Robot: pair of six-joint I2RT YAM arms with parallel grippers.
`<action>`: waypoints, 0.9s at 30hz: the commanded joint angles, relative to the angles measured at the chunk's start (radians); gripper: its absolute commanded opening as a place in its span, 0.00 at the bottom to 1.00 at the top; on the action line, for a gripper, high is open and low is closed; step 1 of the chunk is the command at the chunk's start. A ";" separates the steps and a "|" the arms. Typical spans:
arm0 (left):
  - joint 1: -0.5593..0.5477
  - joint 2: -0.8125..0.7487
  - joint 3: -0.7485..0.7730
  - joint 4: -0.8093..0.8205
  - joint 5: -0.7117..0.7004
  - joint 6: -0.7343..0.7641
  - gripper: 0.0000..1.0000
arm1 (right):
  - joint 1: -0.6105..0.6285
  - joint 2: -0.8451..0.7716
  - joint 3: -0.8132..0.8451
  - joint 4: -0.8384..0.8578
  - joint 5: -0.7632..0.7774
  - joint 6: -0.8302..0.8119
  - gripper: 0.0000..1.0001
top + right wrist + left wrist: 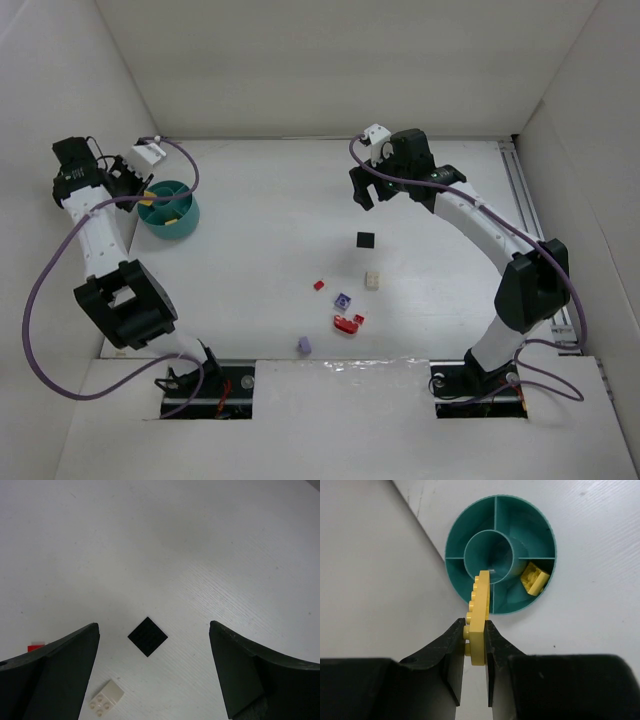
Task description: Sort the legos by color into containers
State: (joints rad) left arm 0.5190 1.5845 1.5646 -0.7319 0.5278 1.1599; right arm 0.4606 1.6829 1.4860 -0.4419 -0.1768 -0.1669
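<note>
Clenched in the left end effector (475, 630): yellow plate (479, 612), on edge, long axis straight out from the fingertips toward the hub of the teal bowl (547, 535), studs to the left. Hangs above the bowl's near rim; yellow brick (534, 578) in a right-hand compartment. Bowl just beside the side wall (365, 580); bare surface (600, 555) on its other side. Right end effector (154, 630) spread wide, grasping nothing, over the black square (147, 637); cream brick (106, 698) near.

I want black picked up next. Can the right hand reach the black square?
Probably yes: the open right hand hangs right over the black square, nothing covers it, and the cream brick lies off to one side.
</note>
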 commanded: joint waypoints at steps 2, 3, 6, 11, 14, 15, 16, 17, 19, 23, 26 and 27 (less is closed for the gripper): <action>0.009 0.057 0.073 -0.107 0.121 0.179 0.08 | 0.010 0.007 0.051 0.019 -0.015 0.013 0.95; 0.009 0.074 0.118 -0.176 0.130 0.217 0.09 | 0.010 0.008 0.051 0.019 -0.015 0.013 0.95; 0.009 0.127 0.169 -0.277 0.155 0.262 0.09 | 0.010 0.008 0.060 0.028 -0.015 0.013 0.95; 0.009 0.147 0.181 -0.363 0.196 0.348 0.09 | 0.010 0.008 0.051 0.037 -0.006 0.013 0.95; 0.009 0.147 0.161 -0.373 0.196 0.357 0.09 | 0.010 0.008 0.042 0.037 0.003 0.013 0.95; 0.009 0.138 0.161 -0.382 0.196 0.368 0.09 | 0.010 0.008 0.042 0.037 0.003 0.013 0.95; 0.009 0.138 0.149 -0.382 0.196 0.368 0.09 | 0.010 0.008 0.042 0.037 0.003 0.013 0.95; 0.009 0.125 0.126 -0.367 0.196 0.368 0.09 | 0.010 0.008 0.042 0.037 0.003 0.013 0.95; 0.009 0.097 0.098 -0.342 0.196 0.379 0.09 | 0.010 0.017 0.042 0.037 0.003 0.013 0.95; 0.009 0.086 0.063 -0.273 0.167 0.368 0.09 | 0.010 0.026 0.051 0.037 0.003 0.013 0.95; 0.009 0.097 0.072 -0.264 0.158 0.357 0.09 | 0.010 0.035 0.060 0.028 0.003 0.013 0.95; 0.009 0.097 0.083 -0.250 0.147 0.357 0.09 | 0.010 0.035 0.060 0.028 0.003 0.013 0.95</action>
State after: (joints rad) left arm 0.5190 1.7287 1.6329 -1.0027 0.6712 1.4982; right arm 0.4606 1.7119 1.4994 -0.4419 -0.1761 -0.1604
